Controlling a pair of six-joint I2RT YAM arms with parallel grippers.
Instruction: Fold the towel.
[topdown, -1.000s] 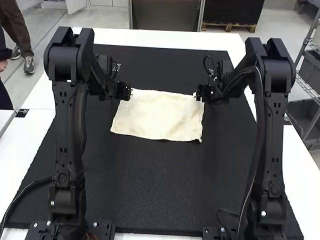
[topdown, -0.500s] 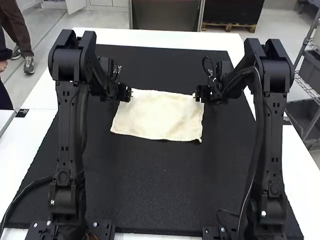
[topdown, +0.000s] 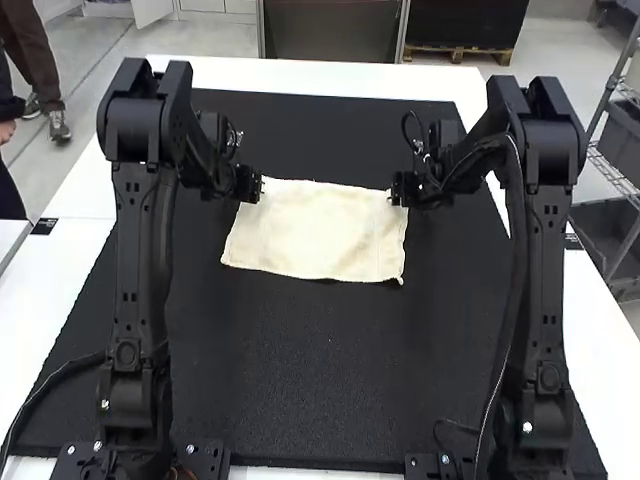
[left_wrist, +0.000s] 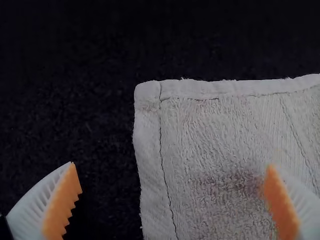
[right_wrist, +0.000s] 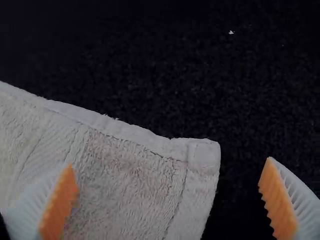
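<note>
The cream towel (topdown: 318, 232) lies spread as a rough rectangle on the black mat. At its far left corner is my left gripper (topdown: 258, 188); at its far right corner is my right gripper (topdown: 396, 193). In the left wrist view the left gripper (left_wrist: 172, 172) stands wide open, one finger over the towel (left_wrist: 225, 135), the other over bare mat, a hemmed corner between. The right wrist view has the right gripper (right_wrist: 167, 170) wide open too, a corner of the towel (right_wrist: 135, 175) between its fingers, one of them above the cloth.
The black mat (topdown: 320, 370) extends around the towel on all sides, over a white table (topdown: 300, 75). Both arms stand along the near edge, with cables beside them.
The left arm has shifted slightly toward the right since a second ago, its gripper staying at the corner. The right arm has moved very slightly. The towel lies as before.
</note>
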